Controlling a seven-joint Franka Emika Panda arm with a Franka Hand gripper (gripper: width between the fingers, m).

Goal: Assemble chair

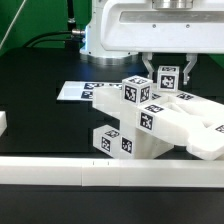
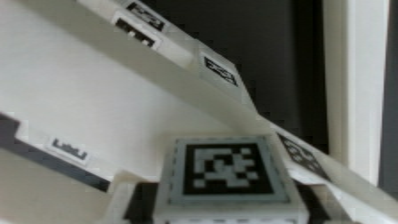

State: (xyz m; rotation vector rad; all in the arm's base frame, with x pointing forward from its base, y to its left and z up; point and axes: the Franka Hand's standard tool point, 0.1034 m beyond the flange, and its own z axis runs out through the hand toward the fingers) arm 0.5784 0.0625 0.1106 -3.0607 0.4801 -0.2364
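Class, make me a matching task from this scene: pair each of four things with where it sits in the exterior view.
Things:
1. chair
2. gripper
3. marker board
4. border rail

Places:
A. flat on the black table, behind the stacked white parts
B. across the front edge of the table
C. middle of the table, a pile of tagged white blocks
D. above the pile, reaching down to its top

Pairs: 1-C, 2-D, 3-A, 4-B

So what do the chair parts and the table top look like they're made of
Chair: likely moulded plastic, matte white, chunky blocks with soft edges; its tags look like printed paper. Table: black, slightly glossy surface with faint reflections; material unclear.
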